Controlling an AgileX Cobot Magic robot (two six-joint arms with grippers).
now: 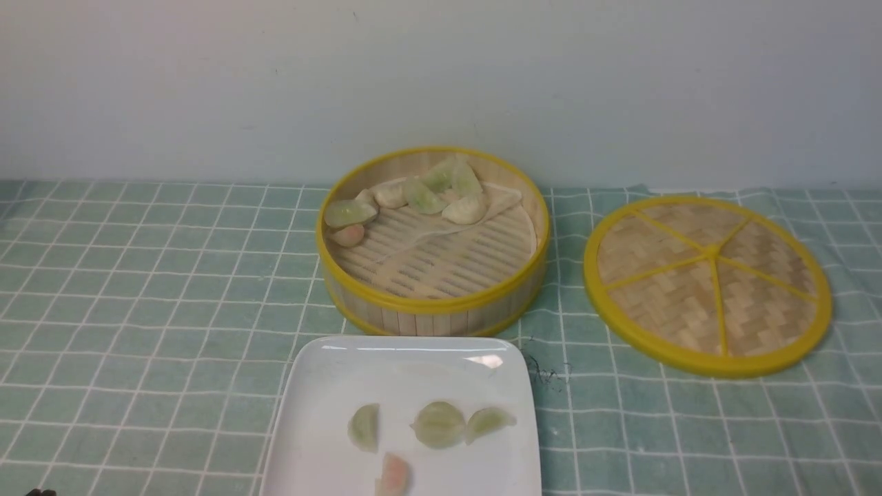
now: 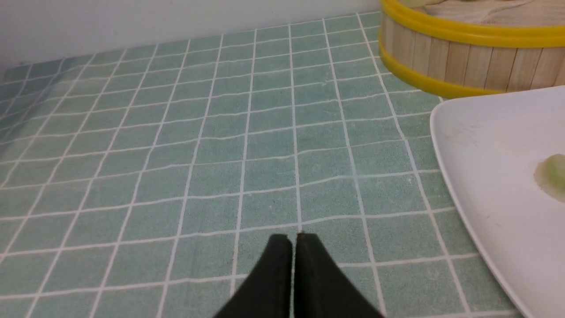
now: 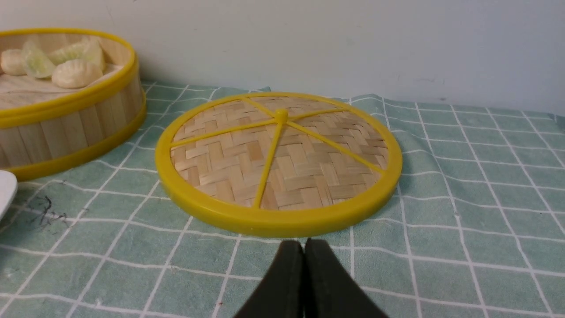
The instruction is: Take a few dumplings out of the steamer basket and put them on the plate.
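**Dumplings split between basket and plate**

Dumplings, small half-moon crescents of pale green, cream and pink, lie in two groups. Four sit on the glossy white square plate point(image 1: 317, 386): three pale green dumplings point(image 1: 438, 424) in a row, and one pinkish dumpling point(image 1: 394, 475) at the plate's near edge. The plate lies just in front of the round bamboo steamer basket with yellow rims point(image 1: 433, 303), close to its wall. Inside the basket, the remaining dumplings point(image 1: 420, 196) cluster along the far and left part of the slatted floor, on a pale liner; a pinkish one point(image 1: 349, 235) lies at the left wall under a green one. To the right of the basket, apart from it, lies the flat woven bamboo lid with yellow spokes point(image 1: 707, 273). Everything rests on a green checked tablecloth point(image 1: 138, 275).

The left gripper point(image 2: 293, 240) hangs over bare cloth left of the basket and plate, its black jaws pressed together and holding nothing. The right gripper point(image 3: 304, 245) sits just before the lid's rim, jaws likewise closed and empty.
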